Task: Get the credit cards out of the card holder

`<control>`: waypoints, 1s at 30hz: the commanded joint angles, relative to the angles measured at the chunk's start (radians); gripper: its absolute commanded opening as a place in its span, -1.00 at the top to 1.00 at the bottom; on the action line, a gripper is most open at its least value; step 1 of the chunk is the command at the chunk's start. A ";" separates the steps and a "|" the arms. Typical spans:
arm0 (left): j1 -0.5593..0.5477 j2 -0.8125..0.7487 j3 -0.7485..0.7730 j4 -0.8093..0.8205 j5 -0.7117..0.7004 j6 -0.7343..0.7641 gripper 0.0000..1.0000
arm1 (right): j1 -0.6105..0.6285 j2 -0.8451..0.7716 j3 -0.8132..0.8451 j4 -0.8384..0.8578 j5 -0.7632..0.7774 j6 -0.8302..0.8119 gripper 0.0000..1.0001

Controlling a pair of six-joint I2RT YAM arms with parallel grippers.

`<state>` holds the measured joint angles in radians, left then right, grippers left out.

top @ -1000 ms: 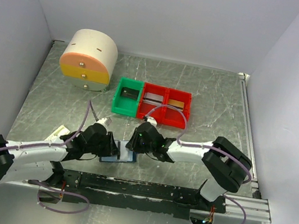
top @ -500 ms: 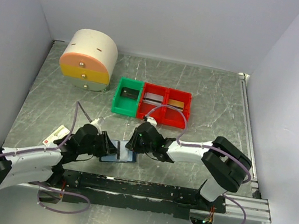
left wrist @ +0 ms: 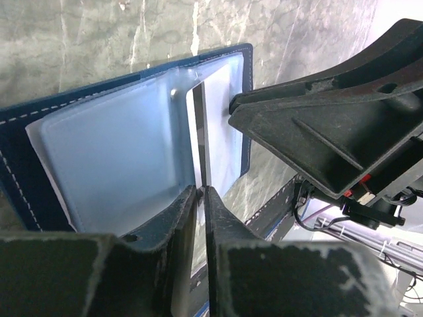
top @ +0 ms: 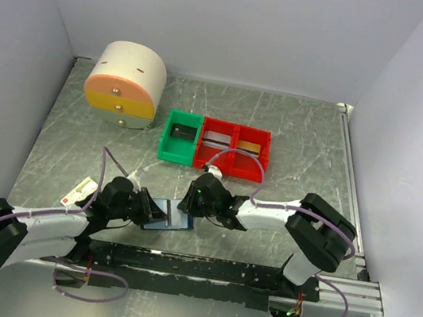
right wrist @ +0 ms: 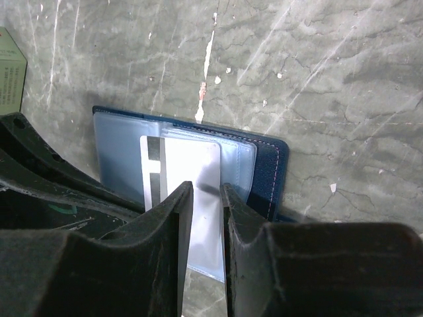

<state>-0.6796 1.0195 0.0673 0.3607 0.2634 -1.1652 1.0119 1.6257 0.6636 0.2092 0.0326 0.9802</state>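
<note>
Card holder (top: 154, 223), navy with pale lining, lies open and flat on the desk (top: 312, 134), close to the near edge and about mid-width. A pale credit card (left wrist: 221, 132) with a dark stripe sits at the clear sleeves on its right half. Left gripper (left wrist: 200, 191) is pinched almost together on that card's near edge. Right gripper (right wrist: 203, 188), jaws slightly apart, has its tips down on the holder's right flap. Farther back stands a red tray (top: 229, 174).

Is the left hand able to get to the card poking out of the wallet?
Probably yes: the credit card pokes up right inside the left hand, and nothing blocks it.
</note>
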 commanded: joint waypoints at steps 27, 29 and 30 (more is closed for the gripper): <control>0.017 0.017 0.001 0.086 0.014 -0.055 0.86 | 0.010 0.029 -0.076 -0.089 -0.026 0.007 0.51; 0.017 -0.031 0.006 0.005 -0.008 -0.040 0.86 | 0.011 0.038 -0.073 -0.094 -0.022 0.006 0.51; 0.017 -0.058 0.010 -0.034 -0.016 -0.032 0.86 | 0.010 0.041 -0.073 -0.093 -0.022 0.005 0.51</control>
<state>-0.6693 1.0428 0.0631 0.4355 0.2977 -1.2278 1.0088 1.6218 0.6334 0.2615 0.0227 0.9905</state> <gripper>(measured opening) 0.078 0.242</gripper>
